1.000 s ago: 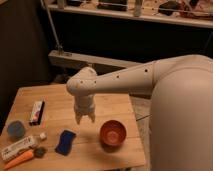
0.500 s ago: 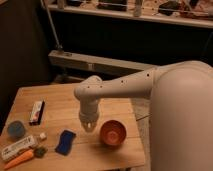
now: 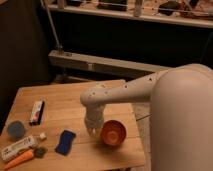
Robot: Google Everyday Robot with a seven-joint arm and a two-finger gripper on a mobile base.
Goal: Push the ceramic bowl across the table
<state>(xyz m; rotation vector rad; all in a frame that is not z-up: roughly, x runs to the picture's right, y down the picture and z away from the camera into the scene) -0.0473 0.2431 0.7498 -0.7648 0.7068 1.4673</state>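
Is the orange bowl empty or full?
Empty: the ceramic bowl shows only its bare inside. The gripper, shut, is right beside it, on the picture's left.

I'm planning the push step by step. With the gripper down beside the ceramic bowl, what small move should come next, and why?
Probably slide the shut gripper sideways into the ceramic bowl for a short push. It sits low at the bowl's image-left side, and the table ends close beyond the bowl, so keep it brief.
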